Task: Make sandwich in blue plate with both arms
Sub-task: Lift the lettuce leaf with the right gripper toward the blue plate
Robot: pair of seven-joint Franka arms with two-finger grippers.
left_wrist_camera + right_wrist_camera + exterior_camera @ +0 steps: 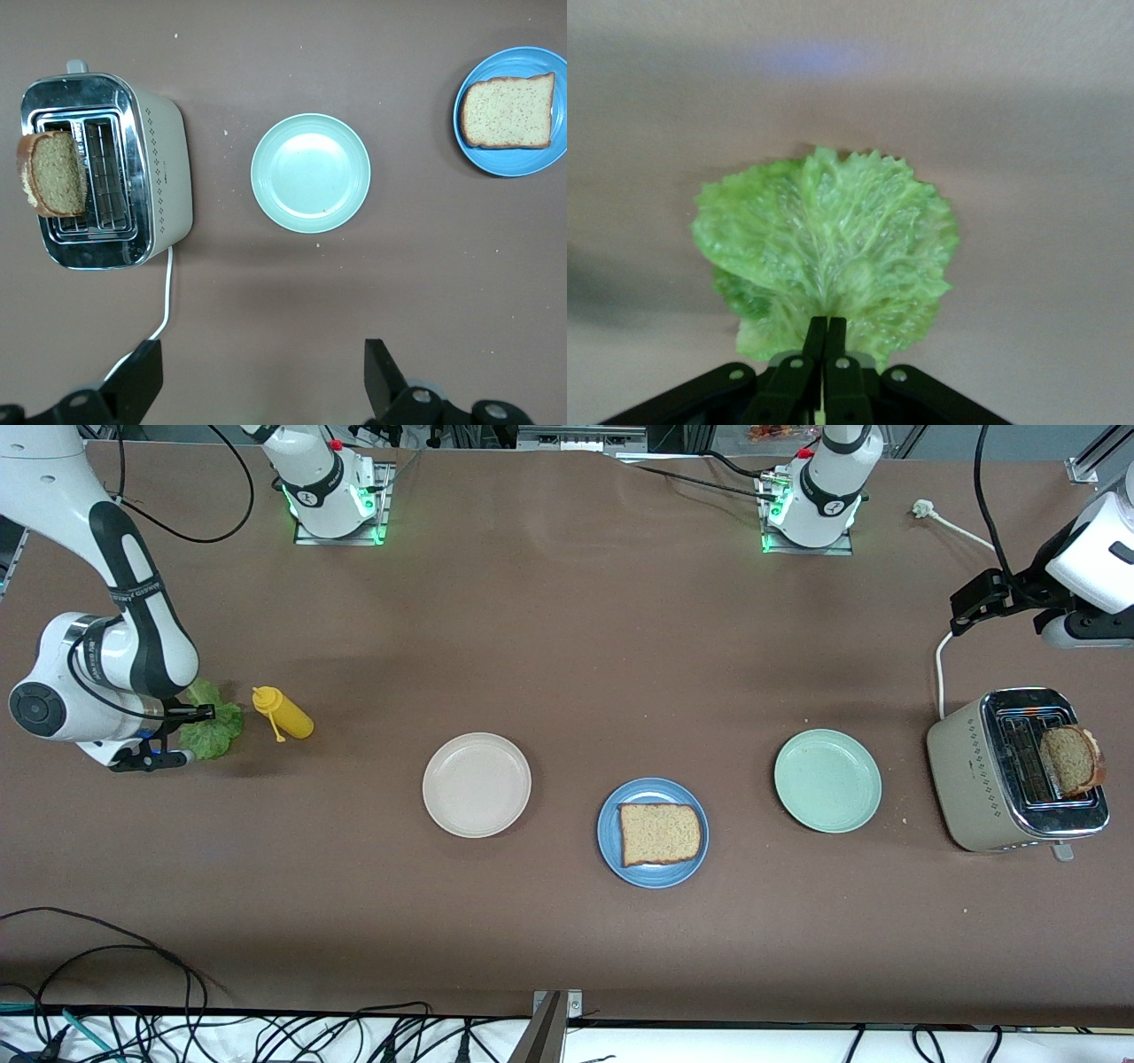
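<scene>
Right gripper (824,341) clenched on lettuce (828,248) beside mustard bottle (283,713), left gripper (263,376) released, waiting above toaster (1010,775), bread slice (660,833) on blue plate (611,841)

Toaster (983,779) top shiny metal (sides perhaps plastic); table (567,646) matt.

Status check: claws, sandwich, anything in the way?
Right claw shut on lettuce. Left claw open, waiting beside toaster. One slice on blue plate. Nothing blocking.
</scene>
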